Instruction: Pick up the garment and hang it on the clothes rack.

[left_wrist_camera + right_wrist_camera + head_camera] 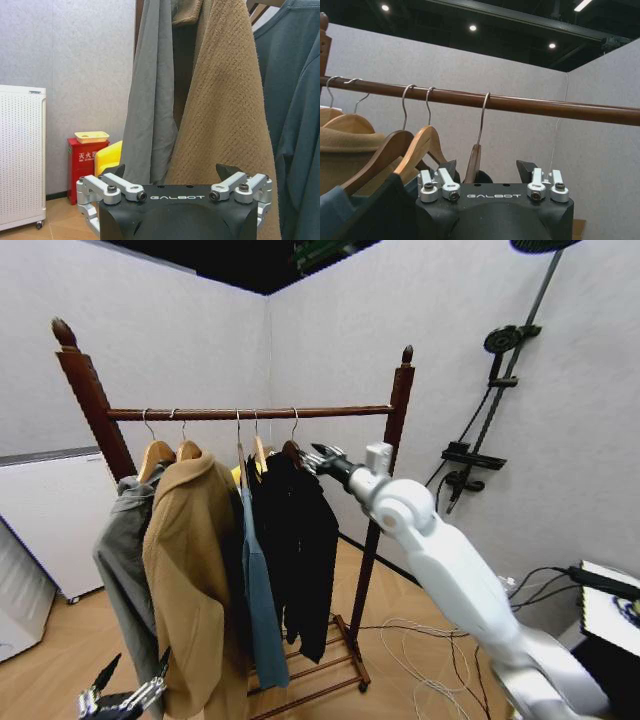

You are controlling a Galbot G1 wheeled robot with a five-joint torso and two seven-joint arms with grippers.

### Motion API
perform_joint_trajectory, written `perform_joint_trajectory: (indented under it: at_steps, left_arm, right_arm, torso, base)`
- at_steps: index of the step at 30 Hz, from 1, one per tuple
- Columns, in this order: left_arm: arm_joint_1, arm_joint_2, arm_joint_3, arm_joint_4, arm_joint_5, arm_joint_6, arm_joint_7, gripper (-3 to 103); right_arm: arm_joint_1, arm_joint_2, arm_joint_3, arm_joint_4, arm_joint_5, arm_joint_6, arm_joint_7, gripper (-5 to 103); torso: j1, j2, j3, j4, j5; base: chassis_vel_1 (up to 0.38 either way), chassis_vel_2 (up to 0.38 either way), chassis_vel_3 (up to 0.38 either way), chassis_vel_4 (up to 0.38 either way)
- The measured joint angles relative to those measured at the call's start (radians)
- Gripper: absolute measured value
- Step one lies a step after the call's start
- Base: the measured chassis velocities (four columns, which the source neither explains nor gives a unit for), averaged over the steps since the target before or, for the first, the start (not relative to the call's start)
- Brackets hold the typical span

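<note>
Black jacket hangs on rack w/ tan coat, blue jacket beside. Right tool open at hanger. Left tool low, open.

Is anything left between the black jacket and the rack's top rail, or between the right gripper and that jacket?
Nothing visible. The garment already hangs by its hanger hook from the clothes rack rail. The right gripper, fingers open, sits right at the hanger's shoulder. The left gripper is low beside the tan coat.
</note>
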State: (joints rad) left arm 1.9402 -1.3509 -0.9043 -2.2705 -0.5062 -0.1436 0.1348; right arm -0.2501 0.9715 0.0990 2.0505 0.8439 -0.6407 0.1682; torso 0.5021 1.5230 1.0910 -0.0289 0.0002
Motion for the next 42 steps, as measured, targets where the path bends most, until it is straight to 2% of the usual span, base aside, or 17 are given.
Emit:
perform_joint_trajectory:
  at_steps: [1,2,3,4,6,7,10,14,20,30,33,34,42]
  left_arm:
    - [0.000,0.000,0.000,0.000,0.000,0.000,0.000,100]
    - [0.000,0.000,0.000,0.000,0.000,0.000,0.000,100]
    - [0.000,0.000,0.000,0.000,0.000,0.000,0.000,100]
    - [0.000,0.000,0.000,0.000,0.000,0.000,0.001,100]
    - [0.000,0.000,0.000,0.000,0.000,0.000,0.000,100]
    - [0.000,0.000,0.000,0.000,0.000,0.000,0.000,100]
    - [0.000,0.000,0.000,0.000,0.000,0.000,0.000,100]
    - [0.000,0.000,0.000,0.000,0.000,0.000,0.000,100]
    - [0.000,0.000,0.000,0.000,0.000,0.000,0.000,100]
    - [0.000,0.000,0.000,0.000,0.000,0.000,0.000,100]
    - [0.000,0.000,0.000,0.000,0.000,0.000,0.000,100]
    - [0.000,0.000,0.000,0.000,0.000,0.000,0.000,100]
    - [0.000,0.000,0.000,0.000,0.000,0.000,0.000,100]
  right_arm:
    - [-0.031,-0.018,0.025,0.034,0.005,-0.005,0.000,76]
    - [-0.031,-0.018,0.025,0.034,0.005,-0.005,0.000,76]
    - [-0.095,-0.050,0.067,0.087,0.010,-0.009,0.000,76]
    - [-0.138,-0.069,0.091,0.114,0.011,-0.008,0.002,86]
    - [-0.177,-0.088,0.113,0.138,0.011,-0.004,0.009,86]
    - [-0.208,-0.104,0.133,0.160,0.011,0.000,0.023,96]
    - [-0.249,-0.127,0.160,0.203,0.026,0.003,0.063,100]
    - [-0.293,-0.153,0.205,0.262,0.070,-0.003,0.113,100]
    - [-0.342,-0.166,0.257,0.308,0.089,-0.018,0.136,100]
    - [-0.460,-0.170,0.351,0.372,0.081,-0.022,0.138,100]
    - [-0.471,-0.172,0.362,0.378,0.081,-0.022,0.138,100]
    - [-0.480,-0.175,0.372,0.385,0.081,-0.021,0.137,100]
    - [-0.510,-0.173,0.389,0.409,0.082,-0.018,0.133,100]
  torso:
    - [0.000,0.000,0.000,0.0001,-0.0001]
    - [0.000,0.000,0.000,0.0001,-0.0001]
    - [0.000,0.000,0.000,0.0000,0.0000]
    - [0.000,0.000,0.000,-0.0001,0.0001]
    - [0.000,0.000,0.000,0.0000,0.0003]
    - [0.000,0.000,0.000,0.0000,0.0000]
    - [0.000,0.000,0.000,0.0003,-0.0001]
    - [0.000,0.000,0.000,0.0002,-0.0002]
    - [0.000,0.000,0.000,0.0003,-0.0003]
    - [0.000,0.000,0.000,0.0001,-0.0005]
    - [0.000,0.000,0.000,-0.0001,0.0004]
    - [0.000,0.000,0.000,0.0001,-0.0005]
    - [0.000,0.000,0.000,0.0000,-0.0006]
  base:
    - [0.000,0.000,0.000,0.000]
    - [0.000,0.000,0.000,0.000]
    - [0.000,0.000,0.000,0.000]
    - [0.000,0.000,0.000,0.000]
    - [0.000,0.000,0.000,0.000]
    - [0.000,0.000,0.000,0.000]
    - [0.000,0.000,0.000,0.000]
    - [-0.009,-0.016,-0.016,-0.012]
    - [-0.034,-0.068,-0.079,-0.051]
    - [0.010,-0.138,-0.194,-0.050]
    - [0.049,-0.215,-0.280,-0.002]
    - [0.043,-0.256,-0.293,-0.012]
    - [0.055,-0.261,-0.311,0.003]
